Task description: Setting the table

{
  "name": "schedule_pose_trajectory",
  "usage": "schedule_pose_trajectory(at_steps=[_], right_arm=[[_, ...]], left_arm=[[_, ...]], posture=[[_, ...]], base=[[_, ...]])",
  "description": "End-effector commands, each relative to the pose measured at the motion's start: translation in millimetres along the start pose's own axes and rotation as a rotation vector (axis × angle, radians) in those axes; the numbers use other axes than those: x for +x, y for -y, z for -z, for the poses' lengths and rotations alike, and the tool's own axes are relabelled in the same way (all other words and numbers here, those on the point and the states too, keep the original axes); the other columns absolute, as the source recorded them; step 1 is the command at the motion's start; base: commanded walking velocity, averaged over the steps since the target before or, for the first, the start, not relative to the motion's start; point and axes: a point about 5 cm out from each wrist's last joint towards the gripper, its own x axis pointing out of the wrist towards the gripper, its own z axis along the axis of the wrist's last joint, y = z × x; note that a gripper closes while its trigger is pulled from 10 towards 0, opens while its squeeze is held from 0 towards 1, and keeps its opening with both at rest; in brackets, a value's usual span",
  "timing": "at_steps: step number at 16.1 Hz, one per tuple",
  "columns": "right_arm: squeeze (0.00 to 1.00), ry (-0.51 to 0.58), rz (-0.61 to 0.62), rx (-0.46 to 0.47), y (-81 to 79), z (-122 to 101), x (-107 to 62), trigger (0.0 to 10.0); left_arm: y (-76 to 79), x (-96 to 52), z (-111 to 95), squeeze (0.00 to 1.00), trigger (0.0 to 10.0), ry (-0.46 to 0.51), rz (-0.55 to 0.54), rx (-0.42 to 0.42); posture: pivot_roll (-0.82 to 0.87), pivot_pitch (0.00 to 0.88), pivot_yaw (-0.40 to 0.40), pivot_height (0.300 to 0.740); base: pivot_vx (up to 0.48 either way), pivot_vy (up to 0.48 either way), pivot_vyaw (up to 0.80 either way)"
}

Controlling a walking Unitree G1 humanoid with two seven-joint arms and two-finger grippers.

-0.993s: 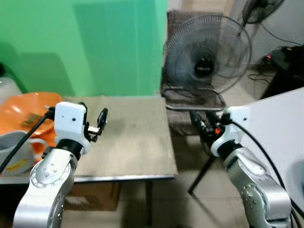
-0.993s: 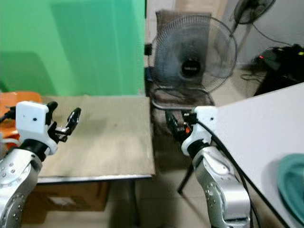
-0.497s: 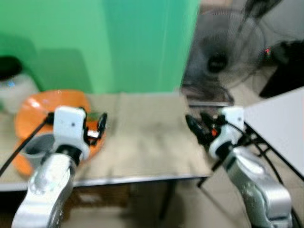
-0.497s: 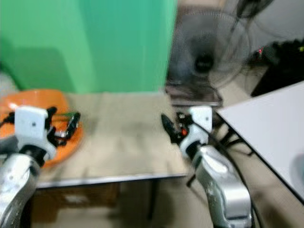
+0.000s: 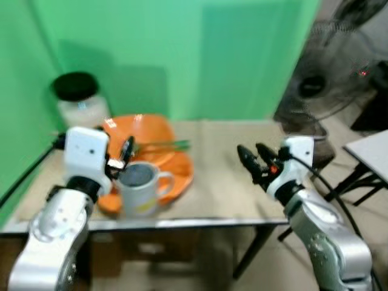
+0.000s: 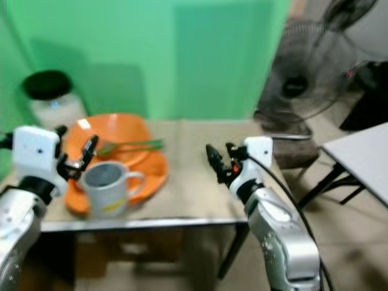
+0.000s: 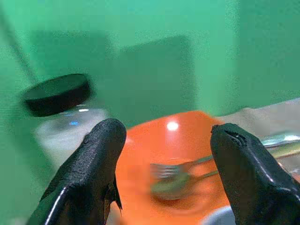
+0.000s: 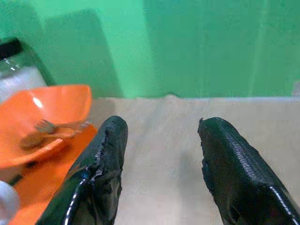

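An orange bowl [image 5: 140,130] rests on an orange plate [image 5: 177,174] at the left of the tan table [image 5: 221,188]. A fork and a spoon with green handles [image 5: 159,145] lie across the bowl. In front of the bowl stands a grey mug [image 5: 139,187]. My left gripper [image 5: 120,156] hovers open just left of the mug, facing the bowl [image 7: 187,150]. Over the table's right part, my right gripper [image 5: 253,160] is open and empty, with the bowl [image 8: 42,115] off to its side.
A jar with a black lid [image 5: 77,100] stands at the table's back left against the green wall. A floor fan [image 5: 324,76] stands right of the table. The corner of a white table [image 5: 371,153] shows at the far right.
The camera has swung left, bringing the bowl, plate, mug and jar into full view and pushing the fan and the white table to the right edge. Both grippers stay open.
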Motion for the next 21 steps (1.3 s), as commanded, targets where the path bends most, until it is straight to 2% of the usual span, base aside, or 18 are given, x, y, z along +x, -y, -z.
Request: schedule_pose_trajectory(at_steps=[1, 4, 7, 9, 13, 16, 18, 21], right_arm=[[0.0, 0.018, 0.007, -0.011, 2.6, -5.6, -1.2, 10.0], [0.0, 0.02, -0.011, -0.013, 2.7, -7.4, -0.1, 10.0], [0.0, -0.01, -0.108, -0.011, -3.7, -5.9, 2.2, 10.0], [0.0, -0.045, -0.191, -0.059, -12.3, -3.2, 5.2, 10.0], [0.0, -0.065, -0.251, -0.019, -20.0, 3.8, 5.5, 10.0], [0.0, -0.061, -0.238, -0.006, -19.7, 5.2, 5.0, 10.0], [0.0, -0.039, -0.169, 0.029, -12.2, 4.1, 6.3, 10.0], [0.0, -0.033, -0.128, 0.012, -4.8, 2.6, 8.1, 10.0]], left_arm=[[3.6, 2.1, -1.5, 0.0, 10.0, 0.004, 0.012, -0.009], [5.0, 3.8, -0.5, 0.0, 10.0, -0.001, 0.019, -0.013], [4.0, 2.1, 0.3, 0.0, 10.0, -0.009, 0.007, -0.02], [2.0, -2.2, 2.9, 0.0, 10.0, -0.026, -0.016, -0.083], [-0.8, -5.5, 1.9, 0.0, 10.0, -0.03, -0.027, -0.06], [-1.6, -3.8, 1.5, 0.0, 10.0, -0.033, -0.023, -0.052], [-2.4, -1.1, 1.1, 0.0, 10.0, -0.038, -0.027, -0.003], [-0.6, -0.6, 2.2, 0.0, 10.0, -0.034, -0.031, -0.082]], posture=[[-0.01, 0.0, -0.011, 0.74], [-0.01, 0.0, -0.005, 0.74], [0.0, 0.0, -0.012, 0.74], [0.01, 0.0, -0.023, 0.74], [0.02, 0.0, -0.026, 0.74], [0.02, 0.0, -0.017, 0.74], [0.02, 0.0, -0.014, 0.74], [0.02, 0.0, -0.014, 0.74]], base=[[0.0, -0.48, 0.0], [0.0, -0.48, 0.0], [0.0, -0.48, 0.0], [0.0, 0.422, 0.8], [0.0, 0.48, 0.8], [0.0, 0.48, 0.8], [0.0, -0.42, 0.0], [0.0, -0.16, 0.0]])
